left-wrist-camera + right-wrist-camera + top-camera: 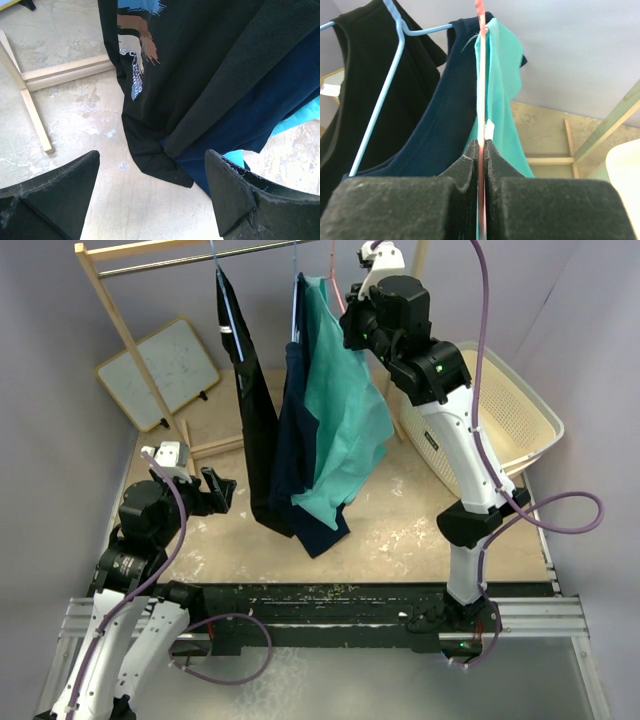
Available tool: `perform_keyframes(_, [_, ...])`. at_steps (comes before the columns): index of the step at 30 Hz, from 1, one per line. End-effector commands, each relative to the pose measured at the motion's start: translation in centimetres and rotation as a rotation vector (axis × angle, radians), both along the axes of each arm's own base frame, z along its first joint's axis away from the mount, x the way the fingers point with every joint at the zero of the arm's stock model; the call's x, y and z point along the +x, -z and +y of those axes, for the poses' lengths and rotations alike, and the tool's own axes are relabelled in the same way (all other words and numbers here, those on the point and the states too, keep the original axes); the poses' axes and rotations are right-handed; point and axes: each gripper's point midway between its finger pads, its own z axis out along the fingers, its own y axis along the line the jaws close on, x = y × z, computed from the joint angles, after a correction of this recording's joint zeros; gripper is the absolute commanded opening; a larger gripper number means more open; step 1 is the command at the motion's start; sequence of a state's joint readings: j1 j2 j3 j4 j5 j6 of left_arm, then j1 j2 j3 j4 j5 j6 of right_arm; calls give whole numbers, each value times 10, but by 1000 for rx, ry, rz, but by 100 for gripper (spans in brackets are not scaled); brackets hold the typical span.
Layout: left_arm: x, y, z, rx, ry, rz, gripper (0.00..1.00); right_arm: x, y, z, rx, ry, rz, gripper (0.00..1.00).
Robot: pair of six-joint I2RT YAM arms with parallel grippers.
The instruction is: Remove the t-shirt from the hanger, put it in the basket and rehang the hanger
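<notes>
The right arm reaches up high with its elbow bent, and the right gripper is pinched tight on a thin pink hanger wire. The left arm sits low and folded, with the left gripper spread wide and holding nothing.

Bright, even light; wrist views' foreground seems slightly soft.

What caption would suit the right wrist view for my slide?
Right gripper shut on the pink hanger carrying the teal t-shirt, beside a navy top and a black top.
</notes>
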State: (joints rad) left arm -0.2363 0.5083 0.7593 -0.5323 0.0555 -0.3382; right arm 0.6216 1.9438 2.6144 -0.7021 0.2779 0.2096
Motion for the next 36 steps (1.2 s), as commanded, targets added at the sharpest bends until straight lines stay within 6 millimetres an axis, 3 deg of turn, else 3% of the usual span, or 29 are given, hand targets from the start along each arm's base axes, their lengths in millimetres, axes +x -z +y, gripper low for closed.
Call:
perform_keyframes(1, [3,-14,-4,-23,10,-46,88,-1,-30,-15,34,60,-82,0])
perform_keyframes(8, [1,-27,-9,-41,42,-86,91,-2,-70,-49,52,208,-228,0])
perform_keyframes(15, [-9,-47,-4,-62,31,-204,99,-21,-119,-71,98,245,-372,0])
perform_keyframes(20, [-13,-49,-19,-68,124,-209,99,-37,-138,-80,136,238,-435,0])
perform_keyframes(25, [-15,-50,-27,-72,176,-217,99,-47,-127,-87,113,235,-395,0])
perform_keyframes(27, [-19,-52,-32,-80,208,-230,99,-63,-124,-96,127,223,-385,0])
perform_keyframes(30, [-25,-59,-37,-77,253,-272,99,-94,-110,-106,160,168,-363,0])
perform_keyframes(36, [-40,-74,-60,-69,429,-384,99,-168,-55,-121,162,-1,-240,0])
